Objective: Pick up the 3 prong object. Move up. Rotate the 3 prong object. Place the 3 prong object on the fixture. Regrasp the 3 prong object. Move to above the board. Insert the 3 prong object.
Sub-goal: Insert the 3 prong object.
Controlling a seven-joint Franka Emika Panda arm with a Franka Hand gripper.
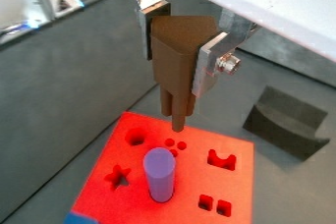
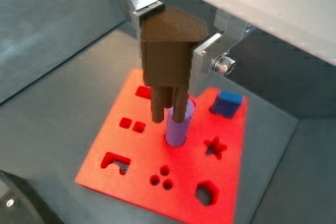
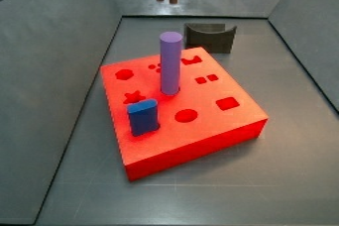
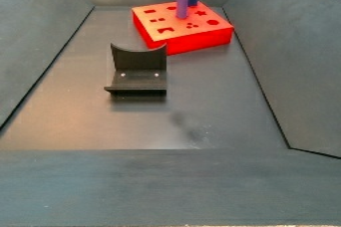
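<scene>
Below our pincer (image 1: 184, 81), we see the upright purple cylinder (image 1: 159, 174) and blue block (image 2: 229, 104) crowding the red board (image 1: 197, 184).

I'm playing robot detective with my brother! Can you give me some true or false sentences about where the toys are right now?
1. The purple cylinder stands upright in the red board. True.
2. The tool is shut on the 3 prong object, held above the board. True.
3. The blue block lies on the grey floor. False: it stands in the board.
4. The 3 prong object rests on the fixture. False: the fixture's top holds nothing; the piece is in the tool.
5. The fixture sits on top of the board. False: it stands on the floor, apart from the board.
</scene>
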